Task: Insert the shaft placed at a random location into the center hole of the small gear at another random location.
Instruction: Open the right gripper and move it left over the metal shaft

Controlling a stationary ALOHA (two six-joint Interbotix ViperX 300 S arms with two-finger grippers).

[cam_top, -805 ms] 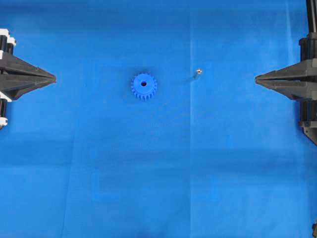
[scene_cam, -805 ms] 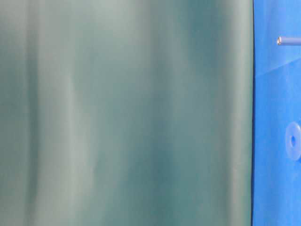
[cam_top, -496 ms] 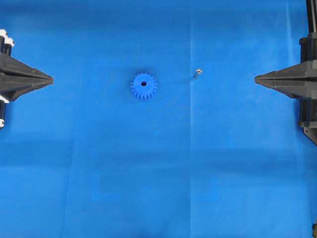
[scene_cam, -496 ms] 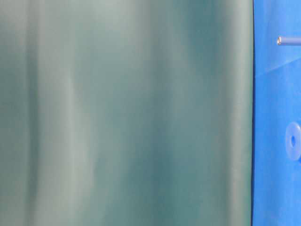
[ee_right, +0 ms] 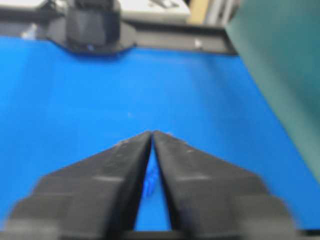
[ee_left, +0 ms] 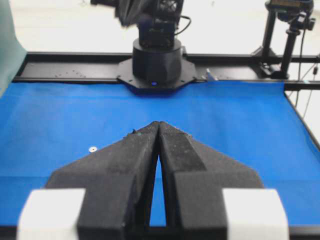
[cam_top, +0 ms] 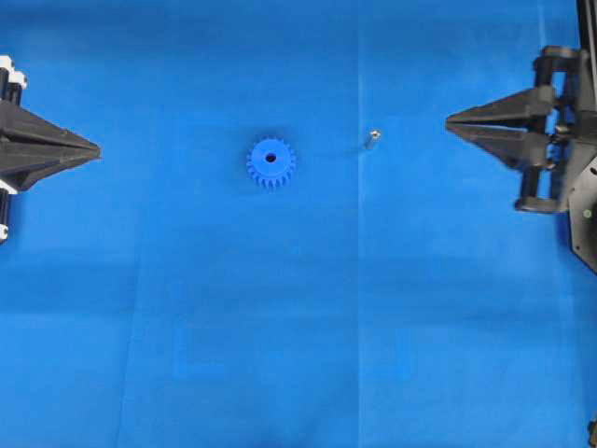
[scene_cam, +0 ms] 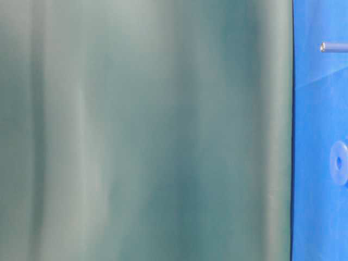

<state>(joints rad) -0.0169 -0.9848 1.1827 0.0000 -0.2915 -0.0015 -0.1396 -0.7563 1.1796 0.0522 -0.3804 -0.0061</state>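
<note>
Between my right gripper (cam_top: 451, 122) and the small gear (cam_top: 271, 163) stands the shaft (cam_top: 370, 138), upright on the blue mat (cam_top: 280, 327) and untouched. My right fingers, tips nearly together and holding nothing, have pushed inward from the edge toward that pin over the last moment, so I judge the pickup approach has begun. Beyond it the gear sits well apart, its center hole (cam_top: 271, 157) facing up. Farthest off, my left gripper (cam_top: 96, 148) stays parked, pinched together, empty.

Matte black wedge-shaped claw (ee_left: 159, 125) fingers, apparently foam-faced, with white blocks.
</note>
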